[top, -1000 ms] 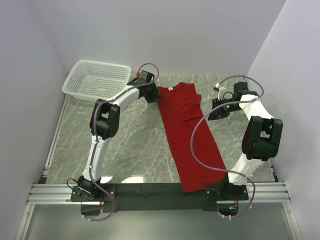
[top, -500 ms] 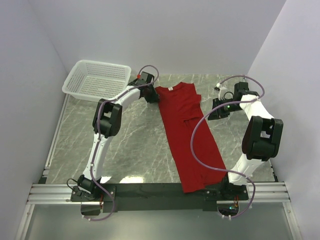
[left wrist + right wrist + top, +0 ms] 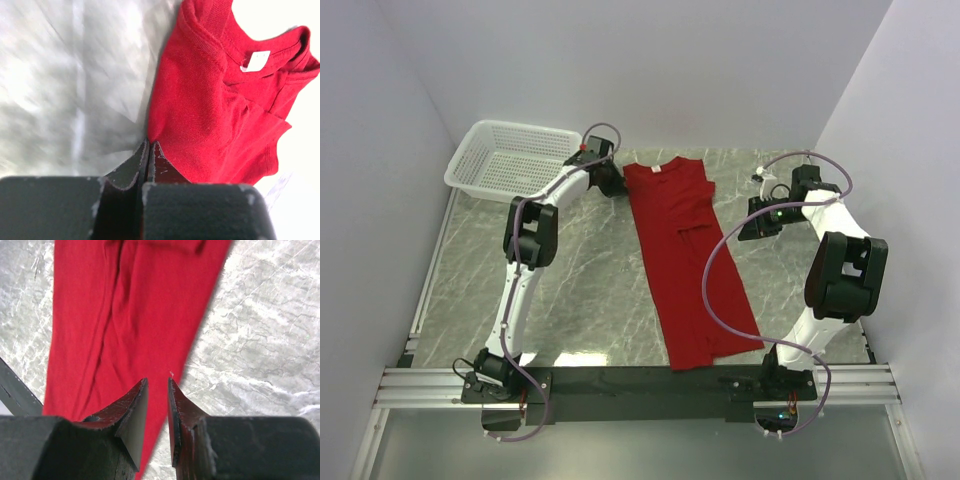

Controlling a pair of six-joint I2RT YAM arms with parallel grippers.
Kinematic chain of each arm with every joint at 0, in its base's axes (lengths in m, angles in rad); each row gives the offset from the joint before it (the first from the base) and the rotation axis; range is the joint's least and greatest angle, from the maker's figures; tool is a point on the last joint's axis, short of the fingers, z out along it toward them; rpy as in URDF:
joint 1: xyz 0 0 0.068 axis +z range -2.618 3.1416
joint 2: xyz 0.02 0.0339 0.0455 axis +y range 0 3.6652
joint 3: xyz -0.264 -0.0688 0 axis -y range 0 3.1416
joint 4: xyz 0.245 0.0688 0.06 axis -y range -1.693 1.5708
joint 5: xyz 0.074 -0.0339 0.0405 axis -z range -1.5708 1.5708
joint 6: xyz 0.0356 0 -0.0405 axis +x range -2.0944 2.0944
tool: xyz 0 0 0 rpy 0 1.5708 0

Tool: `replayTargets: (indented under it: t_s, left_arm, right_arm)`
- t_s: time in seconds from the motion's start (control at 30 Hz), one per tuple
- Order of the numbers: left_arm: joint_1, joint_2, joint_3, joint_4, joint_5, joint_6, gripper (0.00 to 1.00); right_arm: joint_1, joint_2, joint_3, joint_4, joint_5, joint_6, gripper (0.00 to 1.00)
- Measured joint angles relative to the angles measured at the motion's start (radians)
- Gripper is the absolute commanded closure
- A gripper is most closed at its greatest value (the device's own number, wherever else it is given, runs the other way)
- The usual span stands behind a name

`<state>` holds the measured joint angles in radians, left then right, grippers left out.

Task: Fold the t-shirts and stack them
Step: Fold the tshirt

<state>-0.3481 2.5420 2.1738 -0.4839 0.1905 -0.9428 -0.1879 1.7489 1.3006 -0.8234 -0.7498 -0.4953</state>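
Note:
One deep-red t-shirt [image 3: 682, 250] lies on the marble table as a long narrow strip, collar at the far end, white neck label [image 3: 256, 61] showing. My left gripper [image 3: 610, 183] sits at the shirt's far left shoulder corner. Its jaws are pressed together [image 3: 149, 142] with the edge of the red cloth [image 3: 215, 110] pinched at their tips. My right gripper [image 3: 758, 222] hovers to the right of the shirt's upper half. Its fingers [image 3: 158, 382] stand a little apart with nothing between them, and the shirt's right edge [image 3: 125, 315] lies below and ahead.
A white mesh basket [image 3: 510, 158] stands at the far left corner, just behind the left arm. The right arm's purple cable [image 3: 712, 275] loops over the shirt. A black rail [image 3: 640, 382] runs along the near edge. Walls close in on both sides.
The left gripper closed on the shirt's shoulder corner and moved left and back, dragging the shirt. The hem came off the near rail onto the table. The right arm stayed put.

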Motion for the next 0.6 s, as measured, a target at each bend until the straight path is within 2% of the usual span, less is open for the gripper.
replayTargets:
  t_s: [0.07,0.1,0.17,0.2,0.3,0.47,0.53,0.6]
  left_arm:
    - [0.022,0.023,0.042,-0.012,-0.001,-0.002,0.99]
    - [0.032,0.031,0.058,-0.018,0.003,0.002,0.9]
    - [0.053,0.049,0.088,-0.021,0.008,0.0,0.79]
    - [0.061,0.055,0.098,-0.021,0.011,0.0,0.68]
    - [0.082,0.062,0.11,-0.013,0.033,0.002,0.58]
    - [0.095,0.056,0.099,0.024,0.066,0.015,0.54]
    - [0.091,0.043,0.078,0.033,0.079,0.024,0.53]
    - [0.083,0.015,0.042,0.036,0.093,0.037,0.52]
  right_arm:
    - [-0.001,0.0,0.0,0.001,0.0,0.0,0.71]
    - [-0.001,0.0,0.0,0.0,0.001,0.0,0.7]
    - [-0.001,0.0,0.0,0.001,0.002,0.003,0.71]
    - [-0.001,0.0,0.0,0.003,0.004,0.005,0.7]
    - [0.0,0.008,0.011,0.005,0.013,0.024,0.7]
    - [0.022,0.087,0.117,0.021,0.035,0.096,0.66]
    - [0.043,0.135,0.172,0.047,0.045,0.148,0.59]
    - [0.063,0.182,0.23,0.061,0.051,0.209,0.58]
